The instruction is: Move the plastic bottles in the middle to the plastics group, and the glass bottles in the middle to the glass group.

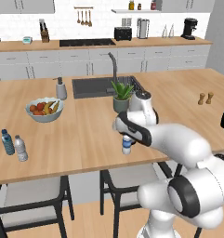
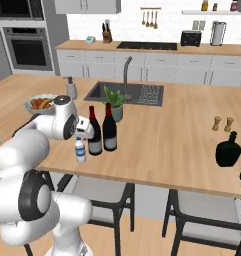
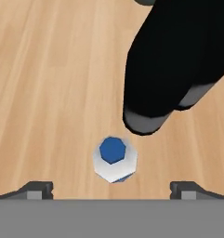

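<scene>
At the counter's far left we see two small plastic water bottles point(image 1: 14, 146). Mid-counter, near the front edge, the small clear blue-banded bottle point(image 3: 115, 159) stands below our wide-open gripper point(image 3: 111, 189), just left of two dark wine bottles point(image 2: 103, 131), which the arm hides in the left base view.

Looking straight down, I see the small water bottle point(image 3: 114, 159) on the wooden surface point(image 3: 48, 93) between my gripper point(image 3: 112, 189) fingertips, spread wide, dark wine bottles point(image 3: 178, 60) just beyond.
</scene>
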